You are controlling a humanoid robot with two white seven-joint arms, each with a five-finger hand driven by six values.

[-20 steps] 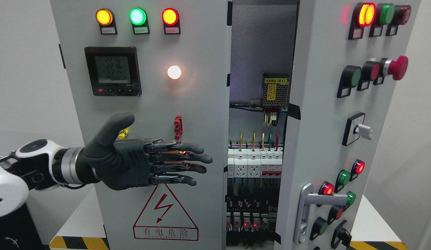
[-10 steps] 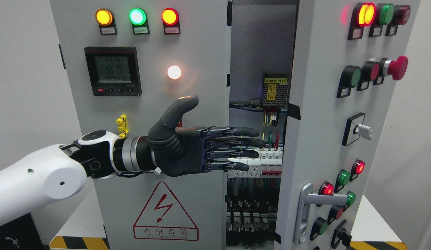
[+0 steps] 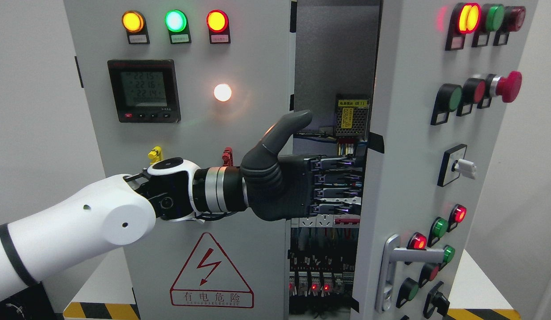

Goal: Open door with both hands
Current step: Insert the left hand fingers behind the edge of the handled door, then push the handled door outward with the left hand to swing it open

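Left hand (image 3: pixel 302 186) fingertips hidden (behind right door (image 3: pixel 404 155)).

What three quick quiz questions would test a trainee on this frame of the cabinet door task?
1. True or false: the right door is fully closed.
2. Which hand reaches into the gap between the doors?
A. left hand
B. right hand
C. both
3. Fill in: the lit lamps above the meter on the left door are yellow, ____ and red.

Key: 1 false, it stands ajar and wiring shows inside; 2 A, its fingertips pass behind the right door's edge, thumb raised; 3 green.
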